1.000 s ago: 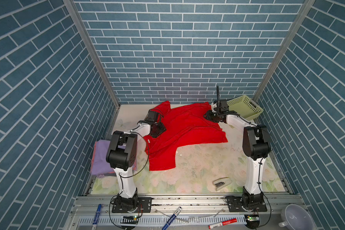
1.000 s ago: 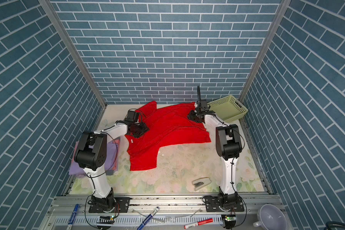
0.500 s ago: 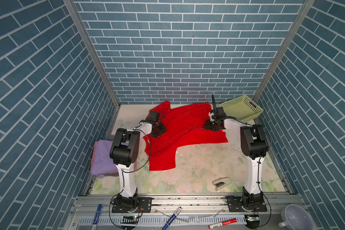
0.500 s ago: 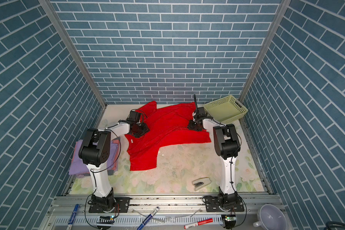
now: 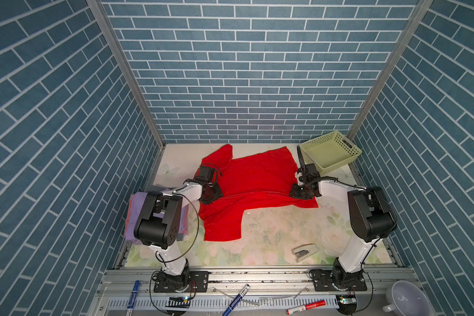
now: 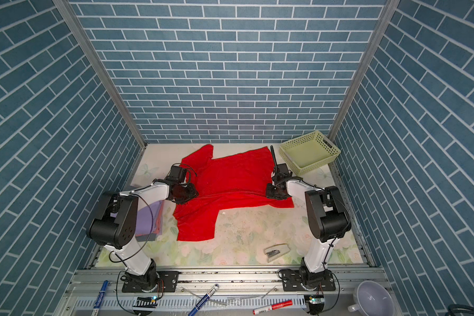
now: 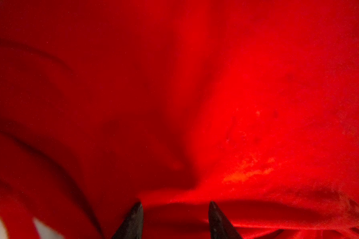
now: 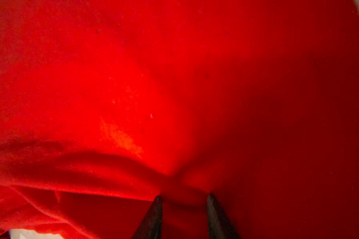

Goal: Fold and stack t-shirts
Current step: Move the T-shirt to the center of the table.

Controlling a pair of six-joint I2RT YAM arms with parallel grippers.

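The red t-shirt (image 5: pixel 257 175) lies spread mid-table (image 5: pixel 271 232), collar toward 9 o'clock, hem toward 3. A raised crease (image 5: pixel 257 194) runs 9-to-3 between the arms. The left gripper (image 7: pixel 175 207) sits at its 9 o'clock end, fingers apart astride a fold. The right gripper (image 8: pixel 184 197) sits at 3 with cloth bunched between its fingers; pinched or not, I cannot tell.

You get bright, even overhead light in both top views, soft shadows, walls (image 5: pixel 244 68) bowed at the edges. Both wrist views are blurred, the red shirt (image 7: pixel 257 103) glaring.
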